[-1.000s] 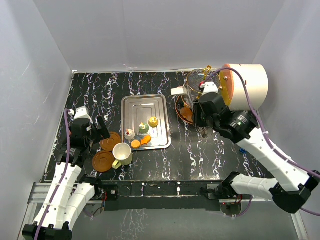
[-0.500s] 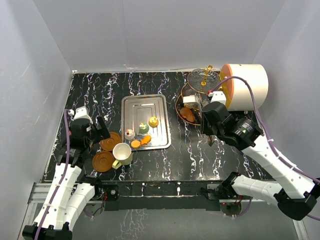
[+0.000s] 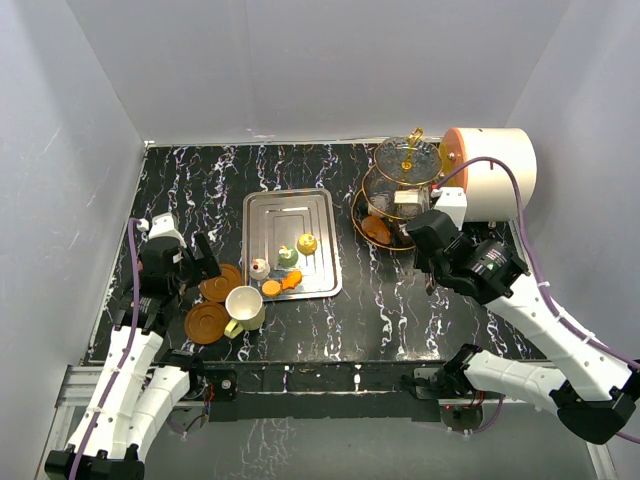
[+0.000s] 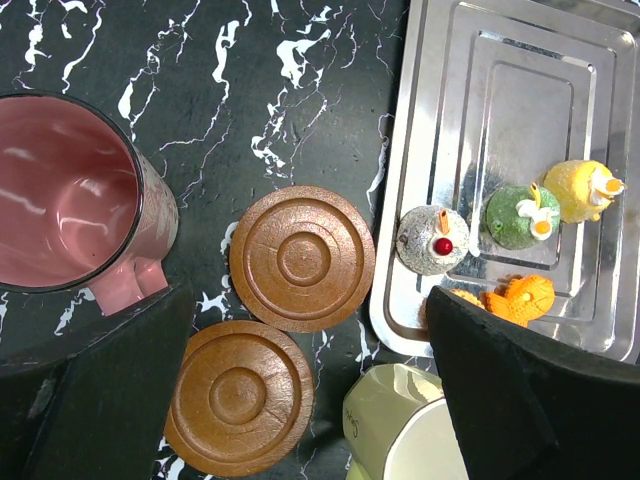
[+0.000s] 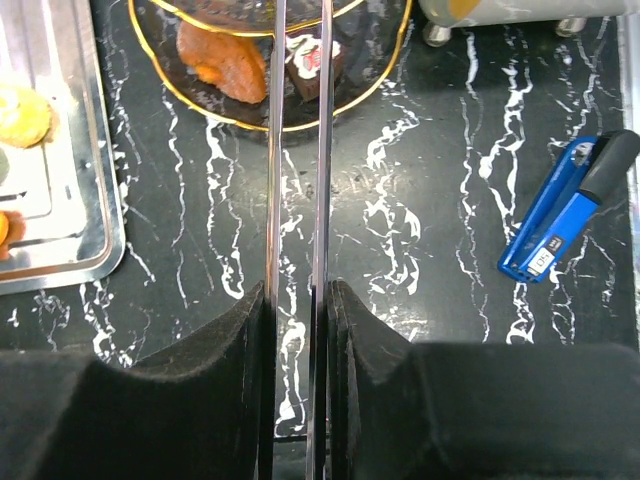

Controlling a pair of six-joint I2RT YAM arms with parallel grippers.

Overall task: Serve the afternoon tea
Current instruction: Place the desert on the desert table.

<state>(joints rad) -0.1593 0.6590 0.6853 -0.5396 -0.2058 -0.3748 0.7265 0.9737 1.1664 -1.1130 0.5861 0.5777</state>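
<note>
My left gripper [image 4: 310,295] is open and empty above two brown saucers [image 4: 302,258] [image 4: 238,397]. The pink cup [image 4: 70,195] stands to their left and the cream cup [image 4: 400,430] lies at the near right. White [image 4: 433,240], green [image 4: 520,215], yellow [image 4: 583,190] and orange [image 4: 515,298] cakes sit on the steel tray [image 4: 500,80]. My right gripper [image 5: 297,290] is shut on thin metal tongs [image 5: 320,150] just in front of the three-tier stand [image 3: 405,185]. The stand's lowest tier holds an orange cake [image 5: 222,55] and a brown cake [image 5: 312,60].
A big white cylinder with an orange end [image 3: 495,170] lies right of the stand. A blue tool [image 5: 565,210] lies on the black marble table at the right. White walls close in the table on three sides.
My right gripper has pulled back from the stand toward the near right with the tongs, uncovering the stand. The left arm has not moved.
</note>
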